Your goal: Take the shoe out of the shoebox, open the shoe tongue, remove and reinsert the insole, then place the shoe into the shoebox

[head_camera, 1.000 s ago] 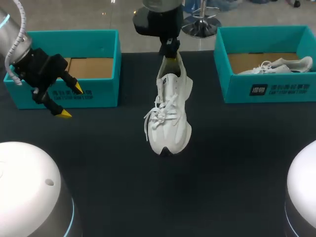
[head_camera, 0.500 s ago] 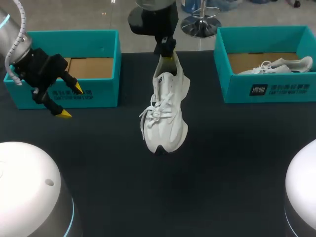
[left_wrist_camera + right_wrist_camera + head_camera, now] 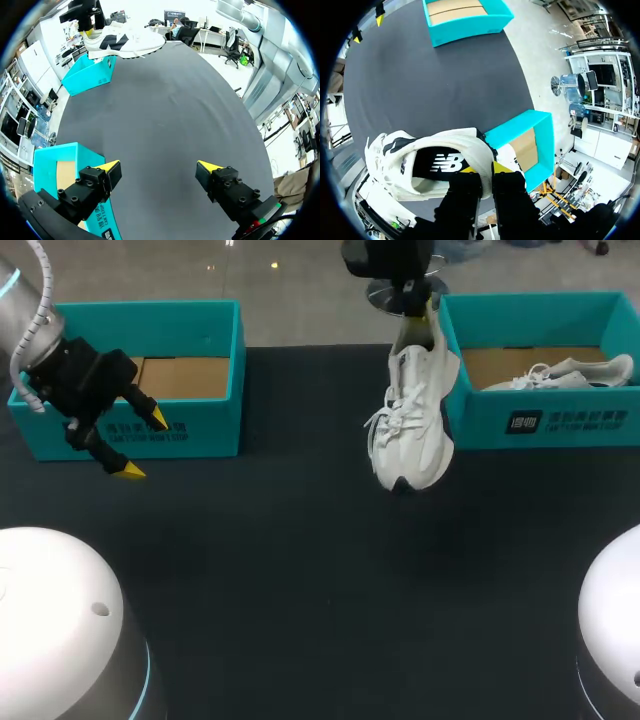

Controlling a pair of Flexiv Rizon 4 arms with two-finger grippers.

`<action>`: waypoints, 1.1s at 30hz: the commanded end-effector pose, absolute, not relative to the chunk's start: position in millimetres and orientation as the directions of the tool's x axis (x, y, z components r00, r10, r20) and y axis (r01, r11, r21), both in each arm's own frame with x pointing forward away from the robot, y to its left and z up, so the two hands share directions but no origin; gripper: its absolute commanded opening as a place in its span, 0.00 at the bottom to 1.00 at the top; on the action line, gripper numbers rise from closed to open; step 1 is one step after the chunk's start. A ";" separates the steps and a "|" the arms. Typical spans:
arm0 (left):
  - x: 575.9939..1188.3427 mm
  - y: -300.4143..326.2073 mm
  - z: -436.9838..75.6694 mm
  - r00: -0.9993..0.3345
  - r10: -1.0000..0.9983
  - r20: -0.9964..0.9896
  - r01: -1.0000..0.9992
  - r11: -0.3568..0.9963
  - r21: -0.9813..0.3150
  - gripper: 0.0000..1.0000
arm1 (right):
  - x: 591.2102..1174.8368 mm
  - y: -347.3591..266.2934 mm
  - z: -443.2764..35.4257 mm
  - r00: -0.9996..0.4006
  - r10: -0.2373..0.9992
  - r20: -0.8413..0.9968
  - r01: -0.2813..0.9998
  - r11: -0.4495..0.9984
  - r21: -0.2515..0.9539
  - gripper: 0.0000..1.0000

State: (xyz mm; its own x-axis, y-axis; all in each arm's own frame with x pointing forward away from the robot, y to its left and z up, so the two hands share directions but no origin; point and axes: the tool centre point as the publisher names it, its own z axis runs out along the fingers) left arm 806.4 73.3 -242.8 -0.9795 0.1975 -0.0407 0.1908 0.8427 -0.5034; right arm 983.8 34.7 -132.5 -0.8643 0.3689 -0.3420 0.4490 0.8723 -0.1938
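Beside right shoebox, shoe roughly level, toe towards robot

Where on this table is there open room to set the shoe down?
The table is bare across its middle, between the left box and the right box, and along the near side. Crowded beside the right box, where the right gripper holds the shoe aloft.

Dark print on left shoebox front wall, same on right shoebox, logo inside shoe
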 end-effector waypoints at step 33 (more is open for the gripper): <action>806.7 73.3 -242.9 -0.979 0.198 -0.039 0.191 0.844 -0.501 1.00 | 1108.3 -143.7 -117.7 -0.827 0.411 -0.385 0.483 0.869 -0.110 0.00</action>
State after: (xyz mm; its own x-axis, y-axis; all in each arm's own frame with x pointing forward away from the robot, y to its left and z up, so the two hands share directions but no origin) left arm 806.4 73.3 -242.8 -0.9795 0.1975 -0.0407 0.1908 0.8427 -0.5034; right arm 1108.4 -143.1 -119.2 -0.8261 0.4108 -0.3856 0.4837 0.8681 -0.1113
